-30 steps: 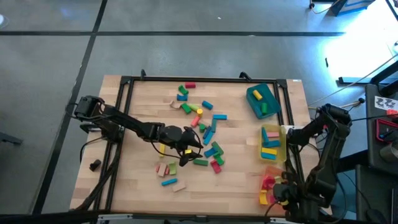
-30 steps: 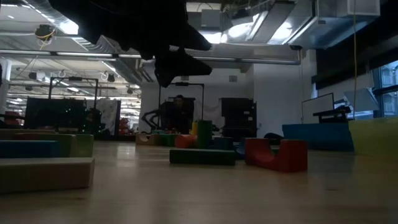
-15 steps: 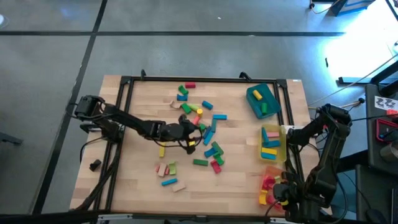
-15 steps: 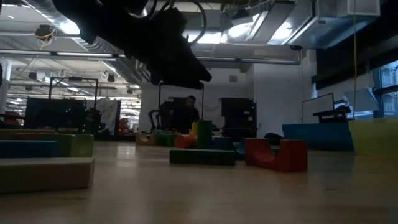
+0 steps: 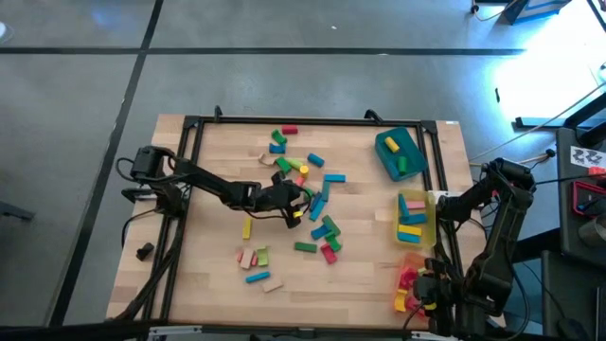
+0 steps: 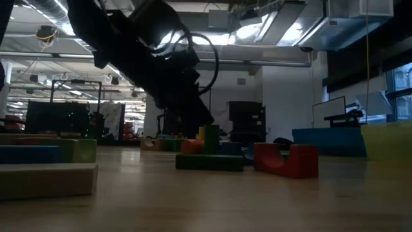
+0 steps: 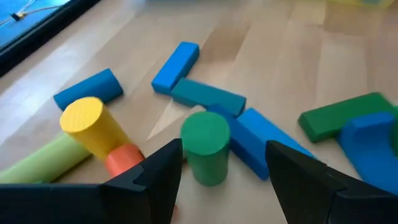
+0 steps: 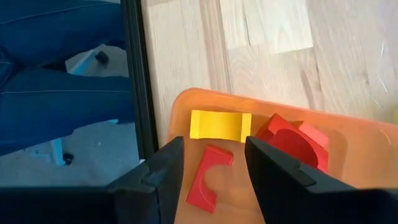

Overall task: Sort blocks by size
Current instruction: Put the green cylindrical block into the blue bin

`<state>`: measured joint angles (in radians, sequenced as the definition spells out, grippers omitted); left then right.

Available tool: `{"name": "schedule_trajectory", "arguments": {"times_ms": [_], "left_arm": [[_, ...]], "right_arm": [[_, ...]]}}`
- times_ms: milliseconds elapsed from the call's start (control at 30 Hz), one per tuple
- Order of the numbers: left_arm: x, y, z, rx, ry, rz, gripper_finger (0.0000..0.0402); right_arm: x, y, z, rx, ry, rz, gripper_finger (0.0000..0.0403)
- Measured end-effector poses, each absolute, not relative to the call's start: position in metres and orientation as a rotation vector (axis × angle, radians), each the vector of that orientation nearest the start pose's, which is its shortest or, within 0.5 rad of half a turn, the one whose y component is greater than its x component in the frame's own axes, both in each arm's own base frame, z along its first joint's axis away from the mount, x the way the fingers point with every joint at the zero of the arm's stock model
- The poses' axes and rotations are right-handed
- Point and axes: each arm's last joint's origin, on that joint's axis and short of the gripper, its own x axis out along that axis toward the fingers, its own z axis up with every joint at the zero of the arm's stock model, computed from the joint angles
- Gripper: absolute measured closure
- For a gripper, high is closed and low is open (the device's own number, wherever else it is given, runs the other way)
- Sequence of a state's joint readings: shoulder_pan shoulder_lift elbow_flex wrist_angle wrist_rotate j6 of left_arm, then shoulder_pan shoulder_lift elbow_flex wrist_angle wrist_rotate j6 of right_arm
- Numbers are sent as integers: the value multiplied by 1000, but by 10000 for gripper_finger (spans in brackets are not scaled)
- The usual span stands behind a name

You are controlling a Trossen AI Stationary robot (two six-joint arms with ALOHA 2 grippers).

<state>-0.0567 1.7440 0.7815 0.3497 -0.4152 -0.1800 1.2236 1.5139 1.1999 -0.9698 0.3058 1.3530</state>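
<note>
Worktop (image 5: pixel 218 275) pale wood, black-framed; blocks (image 5: pixel 312 204) red, pink, green, blue, yellow, plain; green cylinder (image 7: pixel 205 146); yellow cylinder (image 7: pixel 93 124); teal tray (image 5: pixel 383 156), yellow tray (image 5: pixel 431 227), orange tray (image 8: pixel 373 149); claws dark

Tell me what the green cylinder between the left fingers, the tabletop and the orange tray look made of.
Green cylinder: probably painted wood, matte, even colour.
Tabletop: pale wood, visible grain and plank seams.
Orange tray: likely plastic, smooth, slightly translucent rim.
</note>
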Motion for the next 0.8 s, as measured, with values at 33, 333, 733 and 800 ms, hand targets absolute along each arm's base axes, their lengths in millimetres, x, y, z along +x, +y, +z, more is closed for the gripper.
{"name": "schedule_trajectory", "arguments": {"times_ms": [33,333,733,800], "left_arm": [[332,-5,142,-29,567,404,188],[333,4,141,-69,559,442,188],[340,8,110,-79,588,441,188],[342,10,109,-75,573,444,188]], "right_arm": [[105,264,257,269,1190,13,230],[107,263,258,182,1115,34,230],[107,262,258,135,1094,53,230],[107,262,258,134,1089,51,230]]}}
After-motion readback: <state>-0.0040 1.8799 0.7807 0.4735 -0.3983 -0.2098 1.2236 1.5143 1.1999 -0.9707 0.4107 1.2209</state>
